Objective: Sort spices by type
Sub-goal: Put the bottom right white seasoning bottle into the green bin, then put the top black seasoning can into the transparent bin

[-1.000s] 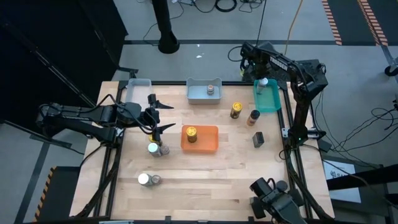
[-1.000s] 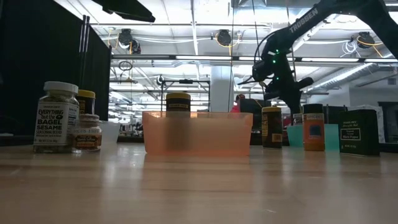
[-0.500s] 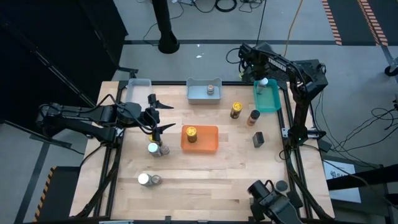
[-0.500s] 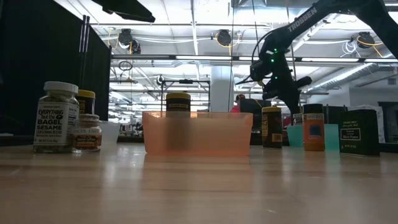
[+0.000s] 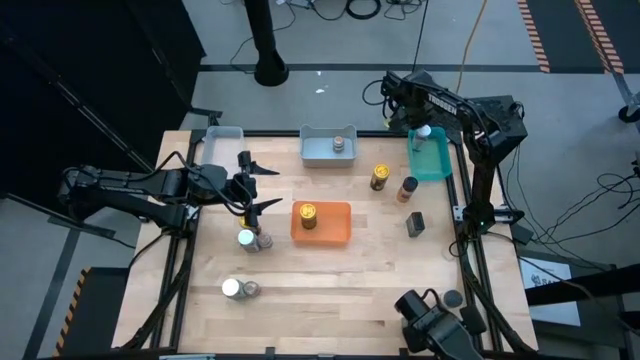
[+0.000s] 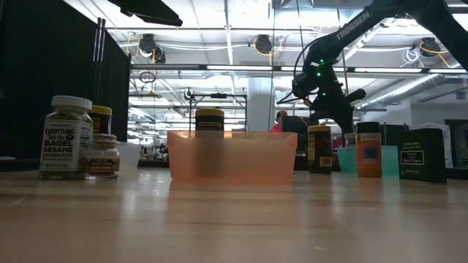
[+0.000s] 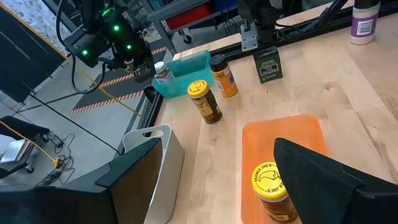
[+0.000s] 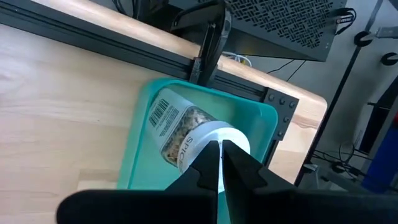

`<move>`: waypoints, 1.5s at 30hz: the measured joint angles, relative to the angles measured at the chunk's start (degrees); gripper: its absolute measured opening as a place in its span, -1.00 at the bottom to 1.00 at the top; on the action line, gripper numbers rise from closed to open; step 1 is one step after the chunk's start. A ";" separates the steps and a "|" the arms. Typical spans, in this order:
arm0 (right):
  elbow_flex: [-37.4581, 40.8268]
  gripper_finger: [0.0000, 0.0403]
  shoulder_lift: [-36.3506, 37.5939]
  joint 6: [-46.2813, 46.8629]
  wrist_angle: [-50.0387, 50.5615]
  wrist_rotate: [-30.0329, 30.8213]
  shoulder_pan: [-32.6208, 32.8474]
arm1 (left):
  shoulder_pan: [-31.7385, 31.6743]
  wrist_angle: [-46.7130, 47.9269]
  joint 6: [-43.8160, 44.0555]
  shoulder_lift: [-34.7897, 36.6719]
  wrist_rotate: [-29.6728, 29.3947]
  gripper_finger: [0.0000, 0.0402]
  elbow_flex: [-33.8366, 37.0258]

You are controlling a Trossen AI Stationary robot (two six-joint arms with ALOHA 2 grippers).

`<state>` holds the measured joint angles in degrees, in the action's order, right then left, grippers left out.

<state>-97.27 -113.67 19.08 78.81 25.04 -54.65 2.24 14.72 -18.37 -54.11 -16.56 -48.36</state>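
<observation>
Two dark, nearly black arms are seen, built from slim jointed links. White letters are printed along one link of the right arm (image 6: 365,18), and small green lights are lit near its wrist. Black cables are looped along both arms. The left gripper (image 5: 254,187) is made of two thin pointed black fingers. The right gripper (image 8: 220,163) has matte black fingers with flat angular faces.

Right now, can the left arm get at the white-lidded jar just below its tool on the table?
Probably yes. The left tool is open and empty, and the white-lidded jar stands close by in open tabletop. A smaller jar stands right beside it, so the fingers may nudge that one.
</observation>
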 joint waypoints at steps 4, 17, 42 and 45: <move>0.00 -1.00 0.00 -0.01 0.32 -0.10 0.30 | -0.01 0.04 0.00 0.00 0.00 0.57 0.00; -0.02 -1.00 0.02 -3.52 2.59 -2.76 1.74 | 0.00 0.42 0.00 0.02 0.00 0.57 0.00; -5.55 -1.00 8.06 -6.99 -4.44 -0.01 8.85 | 0.00 4.20 4.43 0.00 -0.02 0.57 0.02; -1.06 -1.00 14.16 -7.81 -12.09 -3.43 13.27 | 0.00 6.59 7.38 0.00 -0.03 0.57 0.02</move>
<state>-98.34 -99.51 11.26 66.72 21.60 -41.38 2.23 21.31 -10.99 -54.11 -16.58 -48.34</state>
